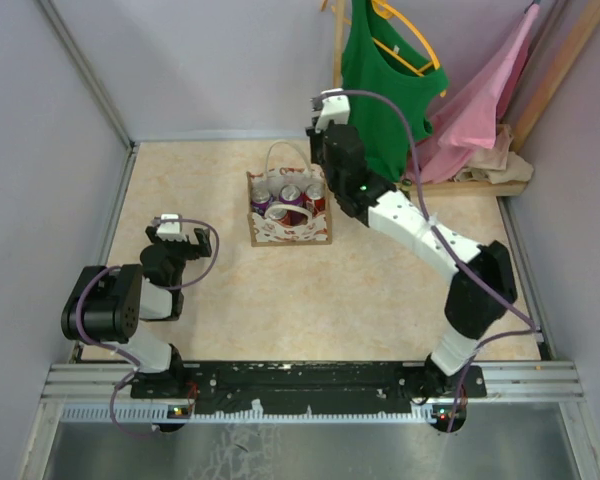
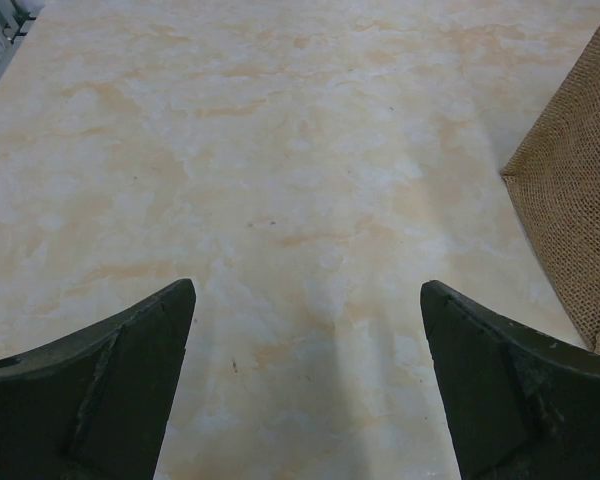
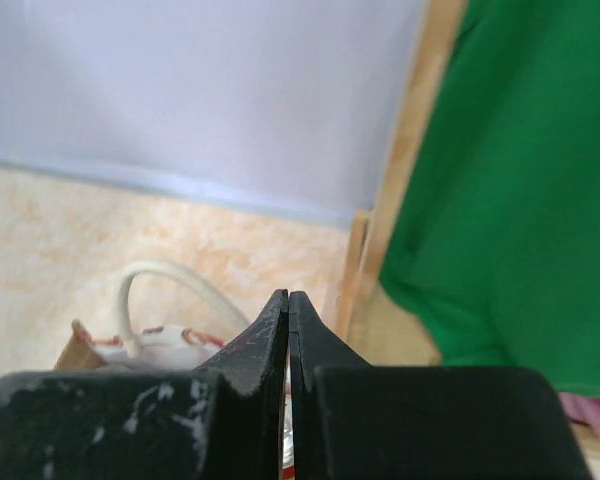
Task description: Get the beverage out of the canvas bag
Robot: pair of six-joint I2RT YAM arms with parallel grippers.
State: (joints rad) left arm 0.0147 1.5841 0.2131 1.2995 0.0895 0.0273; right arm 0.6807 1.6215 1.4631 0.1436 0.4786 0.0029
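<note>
The canvas bag (image 1: 289,226) stands upright at the middle back of the table, with white loop handles (image 1: 283,152) and a red-and-white print. Four beverage can tops (image 1: 291,193) show inside it. My right gripper (image 1: 325,170) hangs just above the bag's back right corner with its jaws pressed together and nothing between them. In the right wrist view the fingertips (image 3: 290,297) point toward the back wall, with a white handle (image 3: 130,300) low on the left. My left gripper (image 1: 177,238) is open and empty over bare table (image 2: 305,300), left of the bag, whose woven side (image 2: 572,190) shows at the right edge.
A green shirt (image 1: 385,90) and a pink garment (image 1: 480,100) hang on a wooden rack (image 1: 470,185) at the back right, close behind my right arm. Grey walls enclose the table at the back and on both sides.
</note>
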